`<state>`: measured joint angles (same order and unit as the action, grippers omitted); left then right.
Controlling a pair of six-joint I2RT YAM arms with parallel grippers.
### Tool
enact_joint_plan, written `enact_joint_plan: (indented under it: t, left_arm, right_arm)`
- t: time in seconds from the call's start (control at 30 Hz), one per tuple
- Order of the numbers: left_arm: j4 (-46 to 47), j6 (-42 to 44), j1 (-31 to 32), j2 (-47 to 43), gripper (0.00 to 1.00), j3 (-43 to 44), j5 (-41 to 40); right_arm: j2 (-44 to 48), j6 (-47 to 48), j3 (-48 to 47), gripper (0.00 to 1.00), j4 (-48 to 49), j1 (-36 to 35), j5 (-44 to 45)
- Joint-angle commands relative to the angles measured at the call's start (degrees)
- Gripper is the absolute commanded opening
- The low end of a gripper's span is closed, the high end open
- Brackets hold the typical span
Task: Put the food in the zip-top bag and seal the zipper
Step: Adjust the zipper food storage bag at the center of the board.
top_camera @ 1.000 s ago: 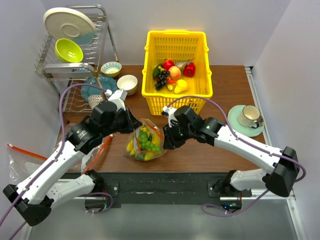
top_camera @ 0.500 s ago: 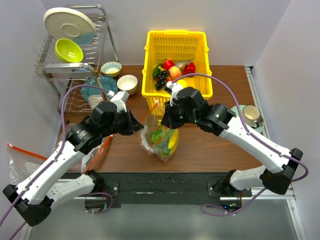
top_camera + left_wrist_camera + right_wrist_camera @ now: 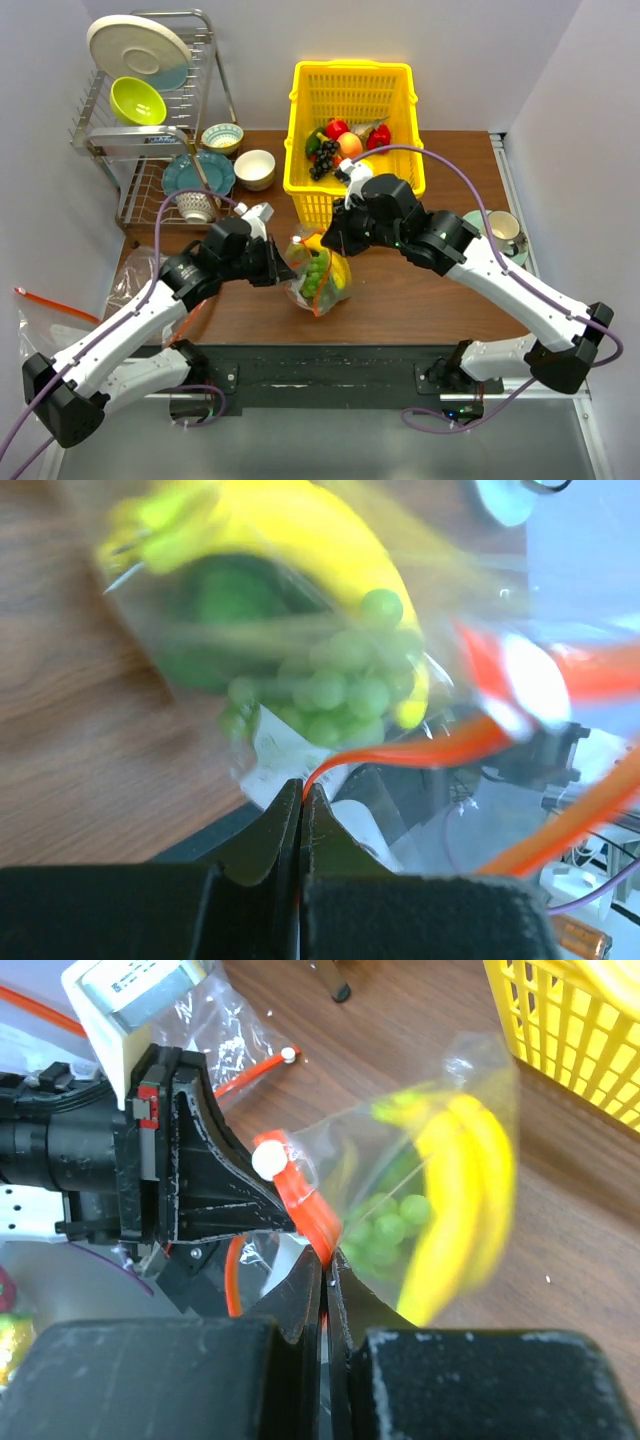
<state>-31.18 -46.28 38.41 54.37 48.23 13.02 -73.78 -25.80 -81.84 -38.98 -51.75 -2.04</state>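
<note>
Your left gripper (image 3: 300, 792) and right gripper (image 3: 325, 1276) both pinch the orange zipper (image 3: 310, 1215) of the crinkly clear zip-top bag (image 3: 318, 282), over the brown woodgrain table (image 3: 450, 172) between white walls (image 3: 570, 70).

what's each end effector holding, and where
Left end effector and right end effector both pinch the zip-top bag by its orange-red zipper.

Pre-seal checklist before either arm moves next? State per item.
1. Left jaws shut on the zipper: ok.
2. Right jaws shut on the zipper: ok.
3. Banana bunch and grapes inside the zip-top bag: ok.
4. No food lying across the bag's mouth: cannot tell, blurred.
5. Zipper sealed along its full length: cannot tell.
6. Bag apart from the yellow basket: ok.
</note>
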Motion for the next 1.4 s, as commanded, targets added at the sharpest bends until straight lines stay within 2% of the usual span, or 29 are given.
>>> enact_joint_plan:
  t: [0.0,0.13,0.3,0.37,0.67,0.97,1.1,1.17,1.2,1.3,1.37]
  left_arm:
    - [-3.9,2.9,0.3,-0.2,0.00,15.2,-3.9]
    - [-6.4,3.7,0.3,-2.2,0.00,18.9,-7.2]
    - [0.4,0.3,0.3,-5.0,0.00,5.7,-3.5]
    - [1.2,0.1,0.3,-4.6,0.00,4.0,-2.0]
    - [-6.9,4.6,0.2,-5.3,0.00,13.0,-10.9]
    - [-6.5,5.3,0.2,-4.1,0.00,14.0,-11.3]
    - [-6.3,5.5,0.3,-4.0,0.00,13.4,-11.4]
    - [-6.2,5.6,0.2,-4.0,0.00,12.8,-11.5]
    - [-6.0,5.6,0.3,-4.0,0.00,12.6,-11.5]
    - [-5.9,5.7,0.2,-4.0,0.00,12.0,-12.0]
    - [-6.0,5.7,0.3,-4.1,0.00,11.8,-12.2]
  right_arm:
    - [-0.1,-1.3,4.5,0.00,3.6,-0.2,0.3]
    - [-1.5,-1.0,1.5,0.00,1.8,-0.2,0.6]
    - [-3.5,0.7,-9.4,0.00,-3.0,-0.2,2.0]
    - [-3.7,0.8,-11.6,0.00,-3.3,-0.2,1.8]
    - [-7.6,0.2,-6.5,0.00,-1.5,-0.1,1.1]
    - [-11.4,0.5,-9.4,0.00,-1.4,0.2,2.0]
    - [-12.9,0.9,-10.5,0.17,-2.2,0.5,1.8]
    - [-13.0,1.3,-11.1,0.21,-2.8,0.6,1.8]
    - [-13.0,1.5,-11.8,0.26,-3.0,0.9,2.0]
    - [-13.0,2.5,-14.7,0.33,-5.2,1.6,3.1]
    - [-13.1,3.4,-16.7,0.33,-7.2,2.5,3.6]
